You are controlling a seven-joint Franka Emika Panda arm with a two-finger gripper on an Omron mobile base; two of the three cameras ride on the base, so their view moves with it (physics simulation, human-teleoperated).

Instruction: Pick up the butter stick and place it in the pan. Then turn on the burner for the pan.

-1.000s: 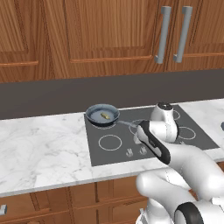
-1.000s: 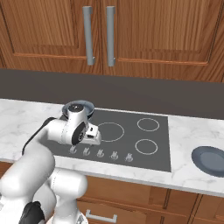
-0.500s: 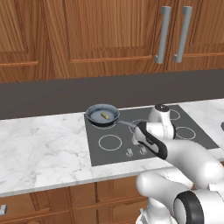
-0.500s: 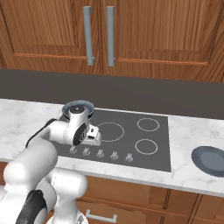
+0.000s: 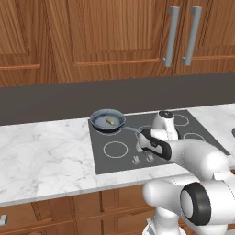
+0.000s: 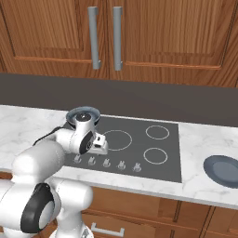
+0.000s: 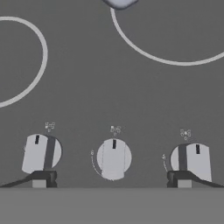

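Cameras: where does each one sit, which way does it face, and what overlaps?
Left base view: behind the arm on its left, looking forward and down at the cooktop; the white arm rises from lower right. The pan holds the butter stick.
Right base view: behind on the right, same cooktop; the arm rises from lower left, a dark plate sits on the counter.
Hand view: on the hand, looking down at three knobs, middle knob; the gripper has open jaws.
Shared: both base views show pan, knobs, cabinets.
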